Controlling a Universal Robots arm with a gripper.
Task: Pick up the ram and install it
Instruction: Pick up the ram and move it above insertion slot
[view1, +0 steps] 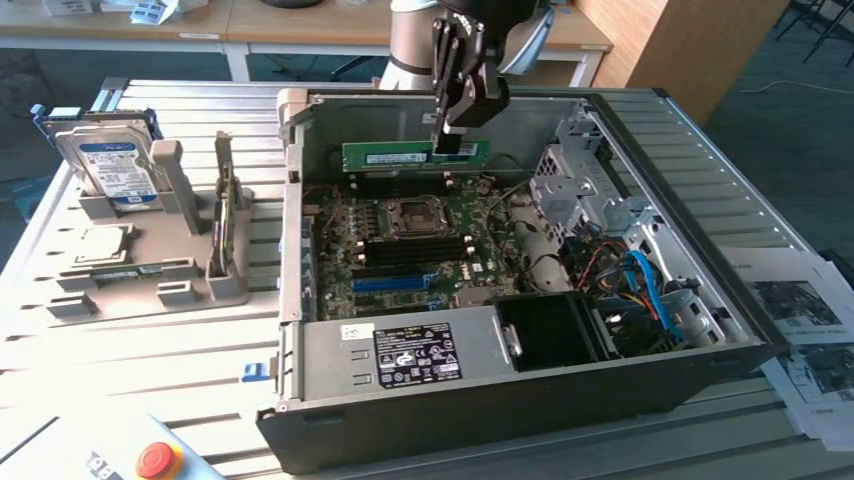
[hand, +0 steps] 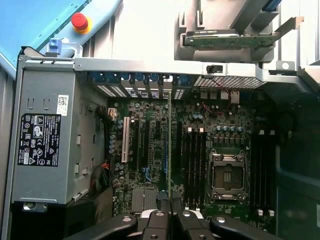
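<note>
The ram (view1: 400, 156) is held clenched in the gripper (view1: 454, 148) by its upper edge, near one end. It hangs level and on edge above the open case (view1: 534, 400), which lies on the table (view1: 174, 360). It is held above the motherboard (view1: 414, 250), well away from the case's far wall and clear of the board.

In the wrist view the ram (hand: 170, 150) is seen edge-on as a thin line running away from the gripper (hand: 170, 202). The line lies parallel to the black memory slots (hand: 192, 165) but just beside them, over the expansion slots rather than over a memory slot.

The step in hand is judged to be bringing the stick over a slot. It is done well if the stick is kept level, its length is matched to one slot's line before any descent, and pressure is spread evenly so that neither end seats first.

The contact edge and its notch cannot be made out, so orientation cannot be confirmed. The slot latches are too small to tell whether they are open. The arm is cut off at the top of the exterior view.
</note>
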